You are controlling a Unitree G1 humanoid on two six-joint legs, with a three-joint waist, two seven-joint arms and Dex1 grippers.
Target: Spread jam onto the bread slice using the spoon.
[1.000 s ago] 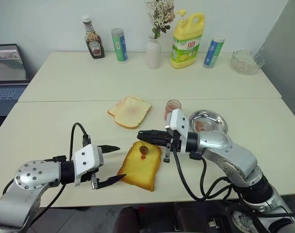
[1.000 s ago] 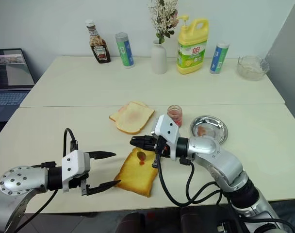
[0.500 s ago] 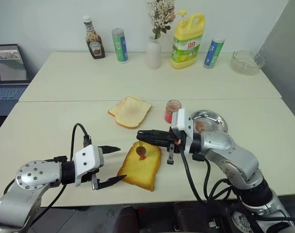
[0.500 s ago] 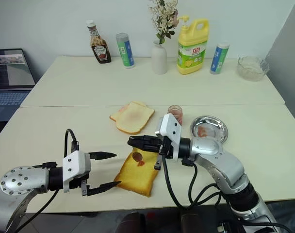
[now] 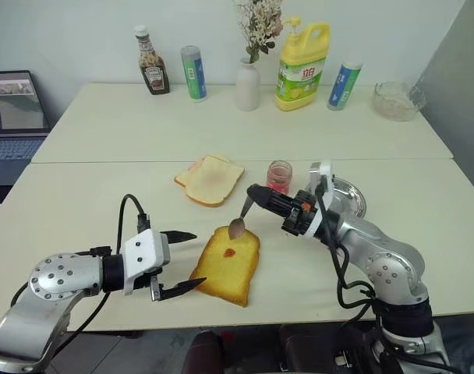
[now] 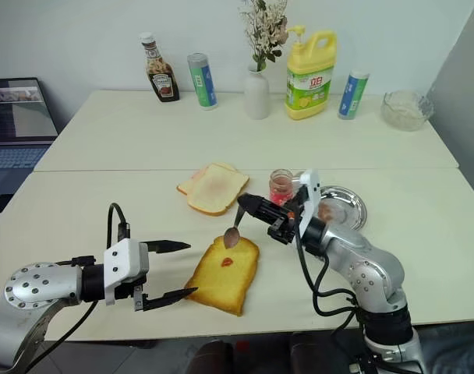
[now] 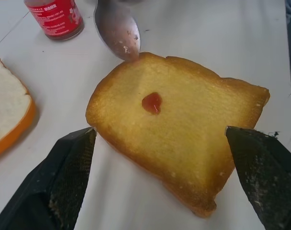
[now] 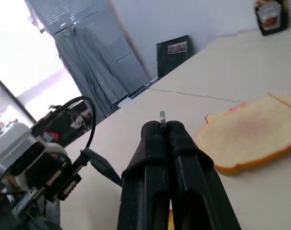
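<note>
**Spoon bowl hanging at the toast's far edge**

The right gripper (image 5: 256, 193), jaws pressed together, is pinching the slim handle of the small shiny silver teaspoon (image 5: 238, 224), whose long axis is slanting down toward the thick golden-yellow toasted bread slice (image 5: 228, 264). The bowl is hovering at the far crust, just beyond a small red dab of jam (image 7: 151, 102). The left gripper (image 5: 176, 263), jaws spread, is waiting beside the toast's left edge. The small clear jam jar (image 5: 279, 176) and a thinner pale slice (image 5: 211, 179) are sitting behind, obstructing nothing.
</note>
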